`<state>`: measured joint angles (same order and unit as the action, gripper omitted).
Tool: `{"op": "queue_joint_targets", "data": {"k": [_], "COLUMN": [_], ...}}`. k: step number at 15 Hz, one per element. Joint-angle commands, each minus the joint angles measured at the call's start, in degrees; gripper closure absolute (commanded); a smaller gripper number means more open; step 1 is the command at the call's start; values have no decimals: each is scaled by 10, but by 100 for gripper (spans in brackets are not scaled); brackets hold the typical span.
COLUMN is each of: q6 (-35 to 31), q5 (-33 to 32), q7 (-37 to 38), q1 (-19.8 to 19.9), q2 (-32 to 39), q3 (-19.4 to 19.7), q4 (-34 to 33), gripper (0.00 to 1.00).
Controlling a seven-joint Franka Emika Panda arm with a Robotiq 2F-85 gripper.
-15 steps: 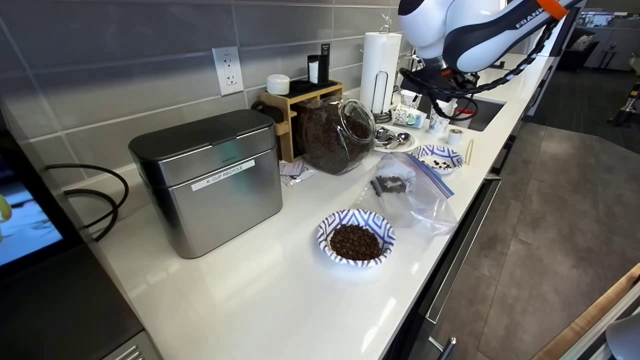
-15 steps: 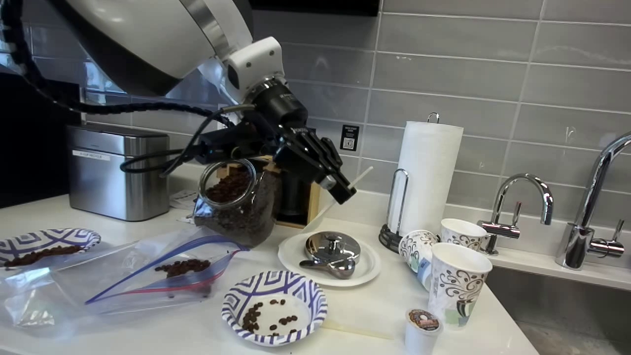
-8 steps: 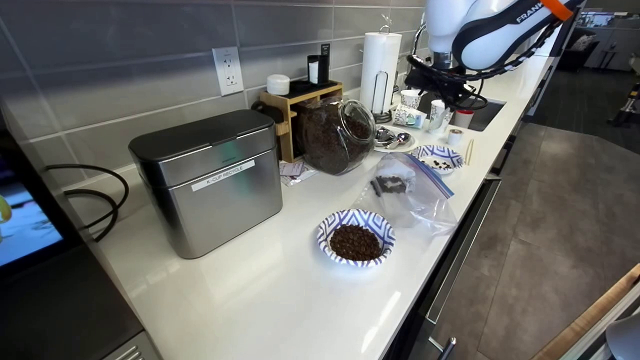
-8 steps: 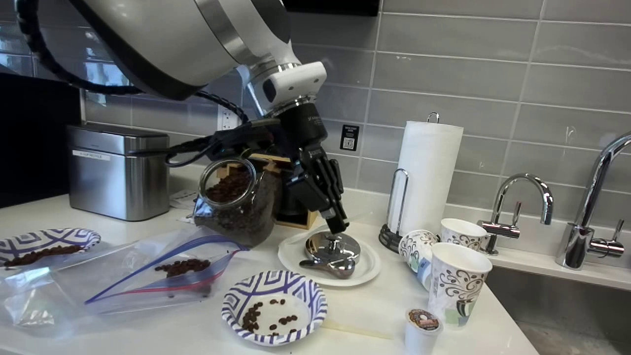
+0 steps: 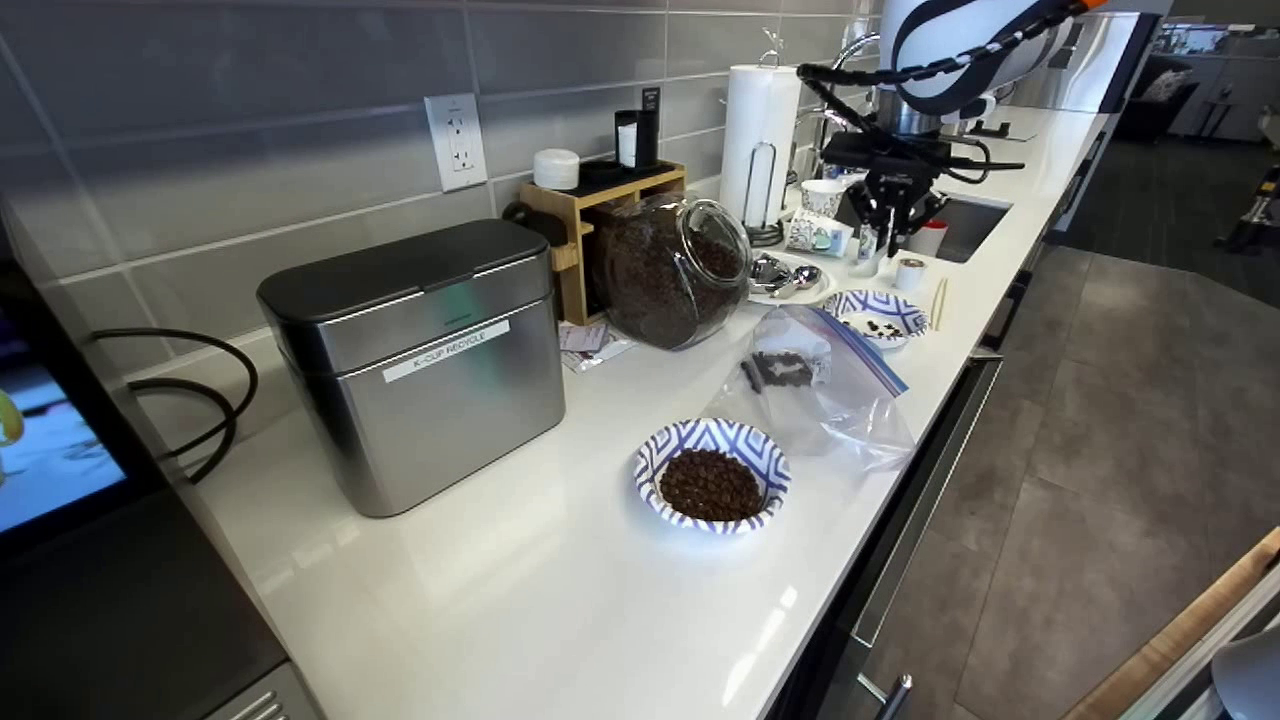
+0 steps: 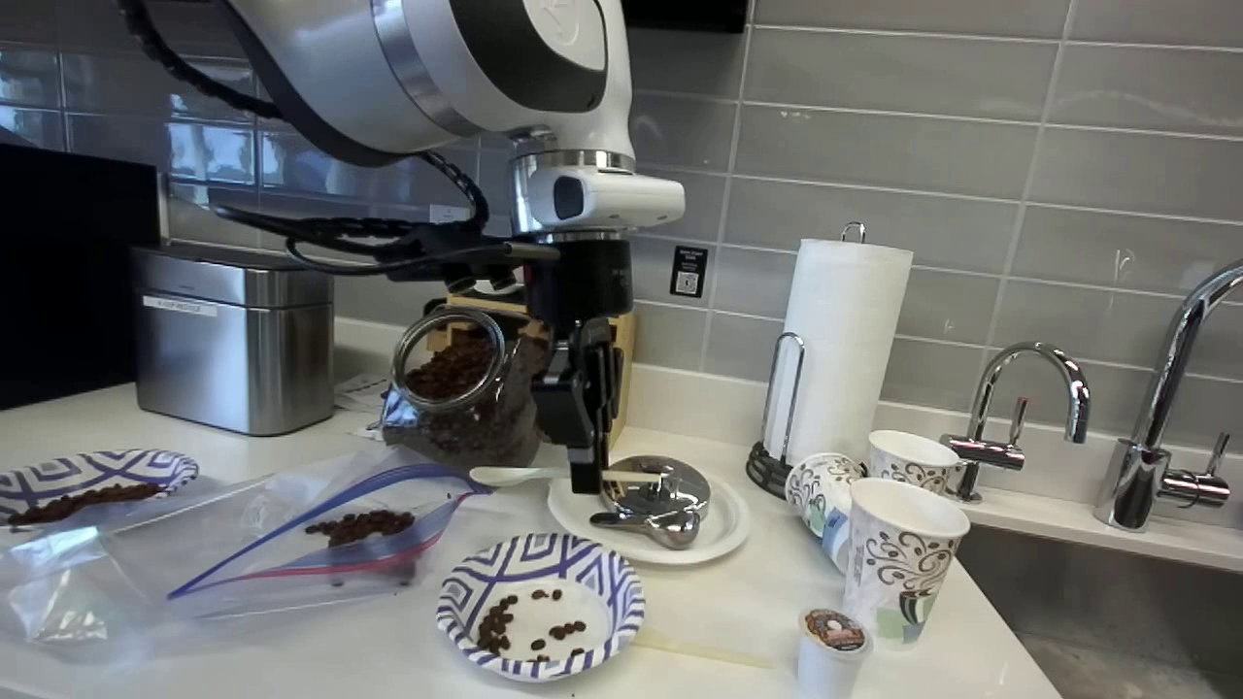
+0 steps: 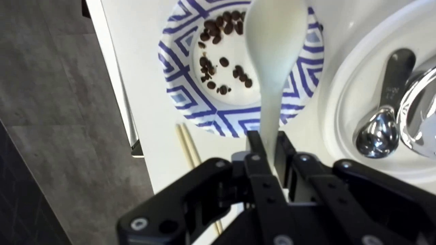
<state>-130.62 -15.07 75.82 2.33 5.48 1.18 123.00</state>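
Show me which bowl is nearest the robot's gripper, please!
The bowl beside the white plate, with only scattered beans; the other bowl, farther from the gripper, holds a big pile.

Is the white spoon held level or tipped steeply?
Roughly level: an exterior view shows the white spoon running nearly horizontal through the jaws, closed on it.

This place is a kitchen: there is a sink [image 6: 1107,607], chrome taps [image 6: 1156,408] stand at its edge, a paper towel roll [image 6: 843,349] is near it, grey tiles [image 6: 893,184] are behind it, and well apart from it the counter [image 5: 480,620] carries a bin [image 5: 430,390] labelled "K-CUP RECYCLE"
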Motion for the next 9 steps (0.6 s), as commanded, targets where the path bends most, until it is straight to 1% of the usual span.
{"op": "queue_joint_targets", "data": {"k": [1,2,6,9], "q6": [43,49,74,70], "q5": [57,63,57,55], "q7": [-65,-76,-82,-83], "q1": [-3,-3,-4,-6], "q2": [4,4,13,25], "q3": [7,8,14,15], "q4": [-7,-7,-12,-14], "gripper": [97,97,97,97]}}
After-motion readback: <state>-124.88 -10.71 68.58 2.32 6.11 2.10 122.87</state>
